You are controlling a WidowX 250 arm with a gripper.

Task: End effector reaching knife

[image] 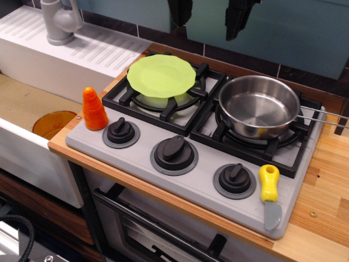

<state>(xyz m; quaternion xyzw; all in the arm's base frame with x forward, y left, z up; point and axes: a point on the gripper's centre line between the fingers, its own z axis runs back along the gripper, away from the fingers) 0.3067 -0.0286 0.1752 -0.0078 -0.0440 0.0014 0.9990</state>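
Note:
The knife (269,191) lies on the grey front panel of the toy stove (136,166) at its right front corner, with the yellow handle pointing away and the short grey blade toward the front edge. The end effector (210,13) hangs at the top edge of the view, high above the back of the stove. Only its two dark fingers (240,16) show, spread wide apart with nothing between them. Its body is out of frame. It is far from the knife, up and to the left of it.
A steel pan (259,106) sits on the right burner, its handle reaching right. A lime green plate (161,75) covers the left burner. An orange toy carrot (94,109) stands at the stove's left front. Three black knobs (174,153) line the front. A sink with a grey faucet (57,22) is at left.

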